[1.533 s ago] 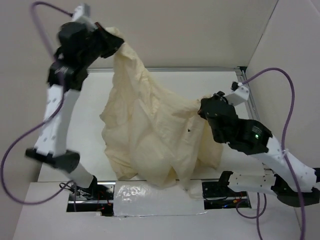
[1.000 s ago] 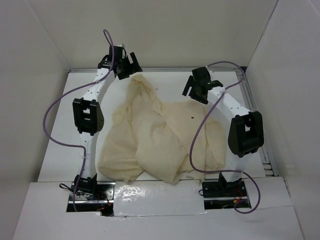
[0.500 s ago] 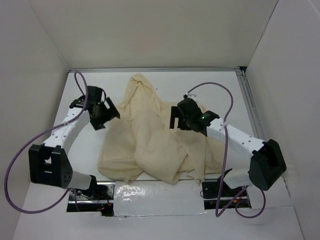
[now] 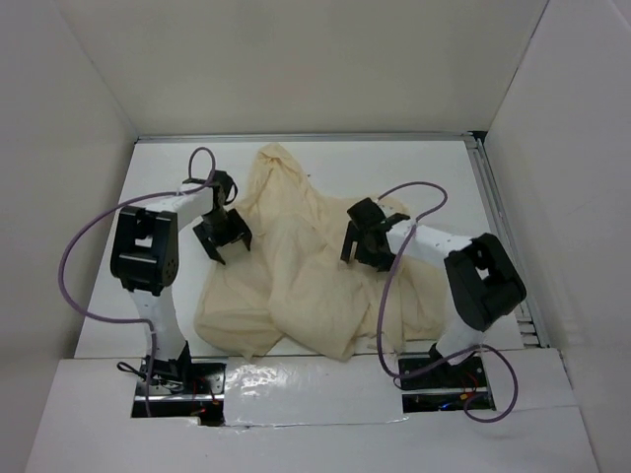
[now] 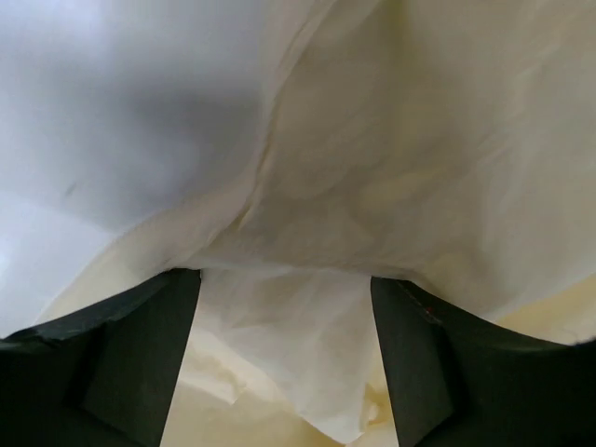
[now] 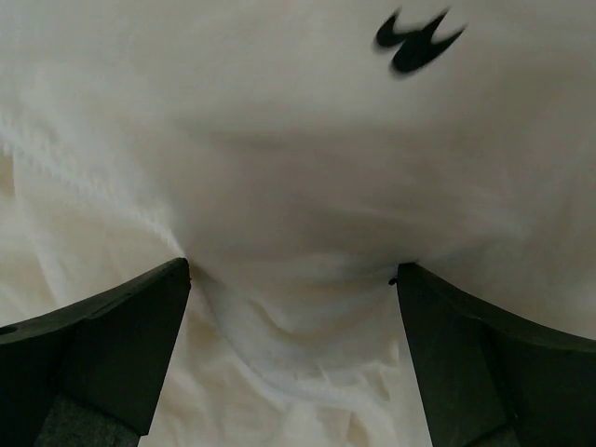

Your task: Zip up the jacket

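The jacket [image 4: 306, 271] is a large wrinkled cream garment lying crumpled across the middle of the white table. My left gripper [image 4: 225, 236] is low at its left edge. In the left wrist view the left gripper [image 5: 284, 289] is open, with a fold of the jacket [image 5: 391, 140] lying between its dark fingers [image 5: 140, 354]. My right gripper [image 4: 367, 236] sits on the jacket's right-centre. In the right wrist view the right gripper [image 6: 293, 272] is open and pressed close over the jacket [image 6: 279, 168], near a small black logo [image 6: 417, 37]. No zipper shows.
White enclosure walls [image 4: 296, 69] stand at the back and on both sides. A metal rail [image 4: 501, 227] runs along the table's right edge. Purple cables [image 4: 79, 266] loop off both arms. The arm bases [image 4: 168, 370] are at the near edge.
The jacket was held up in the air, then let go, and now lies on the table. Both grippers came down onto it.
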{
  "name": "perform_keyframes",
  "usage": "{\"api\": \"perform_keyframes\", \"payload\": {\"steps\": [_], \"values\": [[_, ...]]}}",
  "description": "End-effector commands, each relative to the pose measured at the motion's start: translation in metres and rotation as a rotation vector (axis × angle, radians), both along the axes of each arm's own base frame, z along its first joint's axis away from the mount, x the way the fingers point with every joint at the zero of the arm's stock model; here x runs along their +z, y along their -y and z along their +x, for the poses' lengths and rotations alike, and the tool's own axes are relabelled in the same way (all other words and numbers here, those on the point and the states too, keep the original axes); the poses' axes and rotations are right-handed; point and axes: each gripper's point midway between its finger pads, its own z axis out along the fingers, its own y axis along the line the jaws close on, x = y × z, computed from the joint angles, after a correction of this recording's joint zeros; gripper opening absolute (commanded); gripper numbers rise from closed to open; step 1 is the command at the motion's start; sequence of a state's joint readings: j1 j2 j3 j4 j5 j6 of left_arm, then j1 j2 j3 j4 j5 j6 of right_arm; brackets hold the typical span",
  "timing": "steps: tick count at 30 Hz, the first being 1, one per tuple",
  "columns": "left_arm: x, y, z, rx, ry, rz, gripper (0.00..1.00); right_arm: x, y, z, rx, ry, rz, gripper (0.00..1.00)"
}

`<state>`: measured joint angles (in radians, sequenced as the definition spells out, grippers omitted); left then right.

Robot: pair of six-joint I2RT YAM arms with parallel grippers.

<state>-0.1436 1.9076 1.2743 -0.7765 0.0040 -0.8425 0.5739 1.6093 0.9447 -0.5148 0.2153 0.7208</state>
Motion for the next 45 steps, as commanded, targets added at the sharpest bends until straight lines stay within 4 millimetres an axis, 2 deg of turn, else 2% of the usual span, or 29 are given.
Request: {"api": "perform_keyframes", "payload": {"steps": [1, 3, 4, 5, 6, 7, 9, 10, 11, 13, 16, 18, 19, 20, 21, 22, 23, 24, 25, 26, 27, 28, 30, 31, 34, 38, 42, 44, 45], "values": [[-0.013, 0.013, 0.047, -0.022, 0.042, -0.018, 0.85, 0.016, 0.017, 0.061, -0.156, 0.052, 0.066, 0.98], [-0.028, 0.018, 0.062, -0.045, 0.021, -0.025, 0.84, 0.005, 0.025, 0.075, -0.182, 0.0, 0.073, 0.96], [-0.029, 0.022, 0.083, -0.057, 0.045, -0.031, 0.84, 0.006, 0.035, 0.094, -0.216, -0.015, 0.086, 0.96], [-0.016, 0.025, 0.099, -0.073, 0.093, -0.044, 0.84, 0.02, 0.041, 0.107, -0.234, 0.012, 0.096, 0.96], [-0.027, 0.03, 0.105, -0.085, 0.078, -0.064, 0.84, 0.008, 0.046, 0.114, -0.25, -0.024, 0.094, 0.95], [-0.008, 0.035, 0.137, -0.099, 0.163, -0.079, 0.86, 0.007, 0.052, 0.125, -0.268, -0.033, 0.094, 0.95], [-0.01, 0.042, 0.165, -0.153, 0.218, -0.112, 0.88, 0.014, 0.067, 0.153, -0.3, -0.035, 0.114, 0.95], [0.016, 0.05, 0.194, -0.179, 0.318, -0.134, 0.91, 0.026, 0.069, 0.173, -0.298, 0.008, 0.131, 0.95], [0.013, 0.052, 0.206, -0.213, 0.346, -0.145, 0.93, 0.026, 0.08, 0.188, -0.295, 0.039, 0.137, 0.95], [0.045, 0.066, 0.237, -0.282, 0.484, -0.202, 0.99, 0.052, 0.08, 0.218, -0.246, 0.123, 0.18, 0.95], [0.078, 0.067, 0.25, -0.305, 0.572, -0.224, 0.99, 0.092, 0.091, 0.233, -0.14, 0.241, 0.048, 0.95], [0.121, 0.06, 0.244, -0.295, 0.638, -0.213, 0.99, 0.136, 0.074, 0.223, -0.069, 0.341, -0.007, 0.97], [0.108, 0.052, 0.227, -0.264, 0.583, -0.197, 0.99, 0.137, 0.073, 0.211, -0.032, 0.345, -0.06, 0.97], [0.143, 0.045, 0.212, -0.243, 0.627, -0.19, 0.99, 0.166, 0.065, 0.197, -0.009, 0.405, -0.056, 0.97], [0.12, 0.037, 0.182, -0.184, 0.53, -0.189, 0.99, 0.153, 0.037, 0.171, 0.074, 0.376, -0.065, 0.97], [0.121, 0.031, 0.166, -0.157, 0.511, -0.181, 0.99, 0.179, 0.021, 0.156, 0.149, 0.448, -0.053, 0.97], [0.151, 0.02, 0.145, -0.117, 0.547, -0.185, 0.99, 0.177, 0.003, 0.139, 0.215, 0.45, -0.054, 0.97], [0.125, 0.013, 0.112, -0.047, 0.448, -0.196, 0.99, 0.163, -0.013, 0.118, 0.279, 0.426, -0.067, 0.98], [0.148, -0.001, 0.093, 0.009, 0.486, -0.202, 0.99, 0.167, -0.057, 0.088, 0.437, 0.442, -0.039, 0.98], [0.168, -0.009, 0.09, 0.051, 0.527, -0.204, 0.99, 0.161, -0.076, 0.069, 0.503, 0.432, -0.037, 1.0], [0.12, -0.016, 0.046, 0.103, 0.38, -0.199, 0.99, 0.157, -0.095, 0.052, 0.556, 0.427, -0.041, 1.0], [0.132, -0.039, 0.031, 0.202, 0.395, -0.195, 0.99, 0.148, -0.129, 0.021, 0.678, 0.414, -0.035, 1.0], [0.113, -0.057, -0.001, 0.293, 0.331, -0.175, 0.99, 0.142, -0.162, -0.006, 0.776, 0.425, -0.043, 1.0], [0.12, -0.073, -0.011, 0.352, 0.359, -0.162, 0.99, 0.131, -0.19, -0.029, 0.862, 0.42, -0.043, 1.0], [0.113, -0.087, -0.037, 0.437, 0.342, -0.152, 0.99, 0.111, -0.241, -0.066, 1.009, 0.361, 0.001, 0.96], [0.12, -0.078, -0.043, 0.415, 0.388, -0.234, 0.99, 0.067, -0.267, -0.076, 1.021, 0.285, -0.03, 0.94], [0.125, -0.088, -0.048, 0.459, 0.404, -0.233, 0.99, 0.037, -0.267, -0.068, 0.954, 0.251, -0.073, 0.87], [0.125, -0.088, -0.05, 0.458, 0.404, -0.241, 0.99, 0.036, -0.268, -0.056, 0.908, 0.258, -0.07, 0.74], [0.126, -0.087, -0.049, 0.451, 0.414, -0.246, 0.99, 0.033, -0.271, -0.052, 0.893, 0.257, -0.065, 0.5]]}}
